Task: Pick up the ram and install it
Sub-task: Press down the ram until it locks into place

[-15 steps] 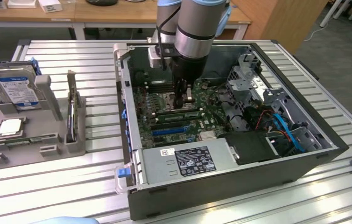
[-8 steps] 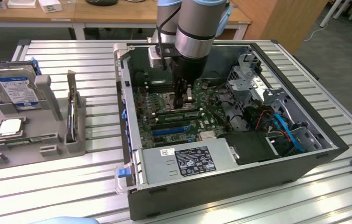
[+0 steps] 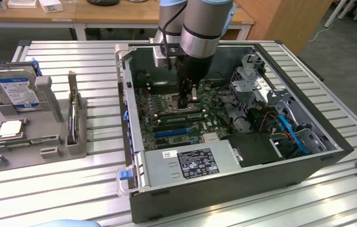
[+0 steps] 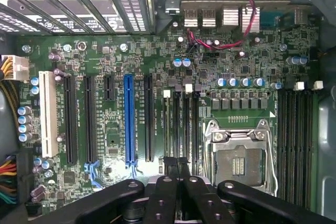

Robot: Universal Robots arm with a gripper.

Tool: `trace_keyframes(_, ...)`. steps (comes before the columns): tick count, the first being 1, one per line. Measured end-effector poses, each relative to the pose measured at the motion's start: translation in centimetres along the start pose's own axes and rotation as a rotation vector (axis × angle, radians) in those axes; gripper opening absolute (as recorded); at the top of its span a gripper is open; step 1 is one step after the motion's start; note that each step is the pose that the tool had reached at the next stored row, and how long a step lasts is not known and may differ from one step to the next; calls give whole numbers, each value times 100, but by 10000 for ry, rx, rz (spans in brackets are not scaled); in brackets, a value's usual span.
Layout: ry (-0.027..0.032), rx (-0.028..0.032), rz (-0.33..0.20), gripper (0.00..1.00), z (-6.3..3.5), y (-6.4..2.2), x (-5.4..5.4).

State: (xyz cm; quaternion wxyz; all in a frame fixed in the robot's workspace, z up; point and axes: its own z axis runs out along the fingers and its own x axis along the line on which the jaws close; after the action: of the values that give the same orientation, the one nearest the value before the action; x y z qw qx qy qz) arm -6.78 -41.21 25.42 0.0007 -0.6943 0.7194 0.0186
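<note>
Gripper [image 4: 178, 174] fingers are pressed together with nothing visibly between them, low inside the computer case [image 3: 305, 168] over the memory slots [image 4: 181, 124] beside one empty CPU socket [image 4: 239, 153]. One blue expansion slot [image 4: 129, 119] lies further along. Well apart, on the exterior view's left, the grey holder [image 3: 52, 142] carries one on-edge stick, apparently the ram [image 3: 72, 113], one CPU chip [image 3: 11, 128], one hard drive [image 3: 17, 90] and one expansion card. Seating it well likely means squaring it to the slot and pressing evenly.

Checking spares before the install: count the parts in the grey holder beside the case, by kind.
Hard drive: 1
CPU chip: 1
Ram stick: 1
Expansion card: 1
Total: 4
</note>
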Motion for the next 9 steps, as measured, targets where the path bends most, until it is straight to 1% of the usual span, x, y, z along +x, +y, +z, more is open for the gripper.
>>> trace_keyframes(3,-26,-11,-1,10,-8,-18,-1)
trace_keyframes(4,-29,-25,0,10,-11,-24,-1)
trace_keyframes(6,-29,-88,2,10,-21,-38,-2)
trace_keyframes(9,-25,-221,6,10,-43,-58,-3)
